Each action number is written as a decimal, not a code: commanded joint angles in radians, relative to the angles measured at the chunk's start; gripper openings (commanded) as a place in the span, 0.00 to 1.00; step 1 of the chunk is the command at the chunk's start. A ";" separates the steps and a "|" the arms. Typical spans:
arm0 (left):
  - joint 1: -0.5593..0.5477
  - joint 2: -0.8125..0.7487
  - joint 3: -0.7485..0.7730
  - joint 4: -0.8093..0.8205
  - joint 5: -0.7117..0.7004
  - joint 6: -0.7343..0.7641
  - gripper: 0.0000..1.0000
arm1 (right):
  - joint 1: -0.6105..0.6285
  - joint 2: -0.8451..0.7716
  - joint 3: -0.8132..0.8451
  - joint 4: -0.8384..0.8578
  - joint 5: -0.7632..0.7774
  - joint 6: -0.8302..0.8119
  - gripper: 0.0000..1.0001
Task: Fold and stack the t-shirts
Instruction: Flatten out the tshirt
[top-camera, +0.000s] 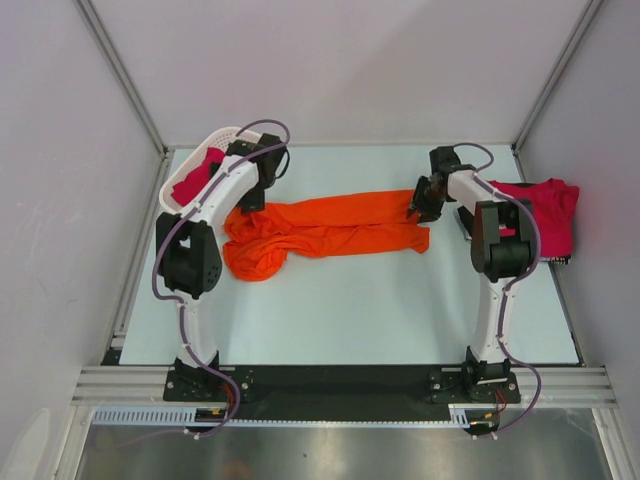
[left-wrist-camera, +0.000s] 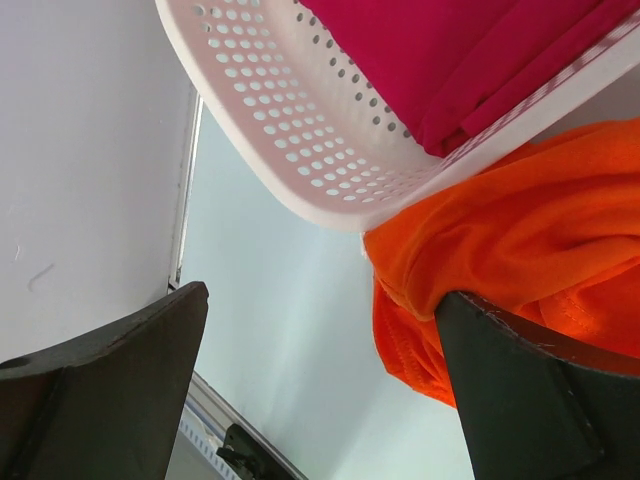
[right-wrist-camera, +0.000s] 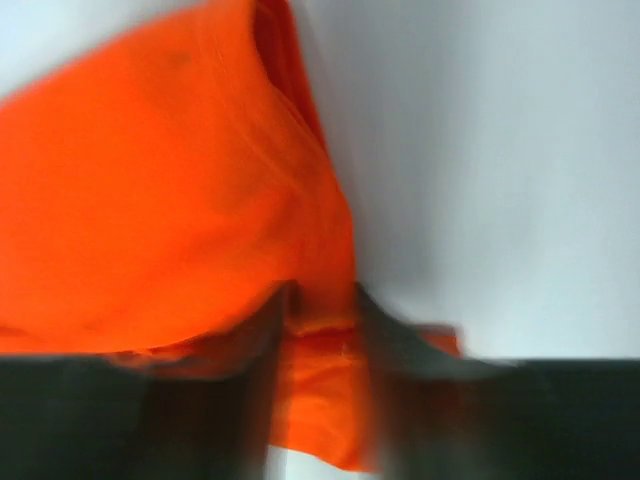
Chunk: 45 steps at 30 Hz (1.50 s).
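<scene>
1. The orange t-shirt (top-camera: 320, 230) lies across the middle of the tabletop (top-camera: 350, 310). It is drawn into a long rumpled band and bunched into a thick wad at its left end.
2. Its cloth is soft and matte with deep rounded folds. A stitched hem shows in the left wrist view.
3. One crimson t-shirt (top-camera: 192, 185) is heaped in the basket (top-camera: 215, 140) at the far left corner. Another crimson shirt (top-camera: 548, 210) lies at the tabletop's right edge.
4. The basket is white plastic with a curved wall pierced by rows of small holes.
5. The left gripper (left-wrist-camera: 320, 300) is spread wide with nothing between its fingers, just beside the orange wad.
6. The right gripper (right-wrist-camera: 322, 295) is at the band's right end. Its fingers are drawn narrow and pinch a fold of orange cloth; this view is blurred.
</scene>
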 joint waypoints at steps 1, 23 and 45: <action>0.000 -0.062 -0.015 -0.008 -0.040 -0.021 1.00 | 0.007 0.046 0.091 -0.001 -0.090 0.018 0.12; 0.001 -0.139 0.022 -0.021 -0.312 -0.051 1.00 | 0.044 -0.060 0.124 0.056 0.048 0.003 0.00; -0.037 -0.143 -0.193 0.307 0.607 0.222 0.81 | 0.059 -0.021 0.199 0.122 0.060 0.013 0.00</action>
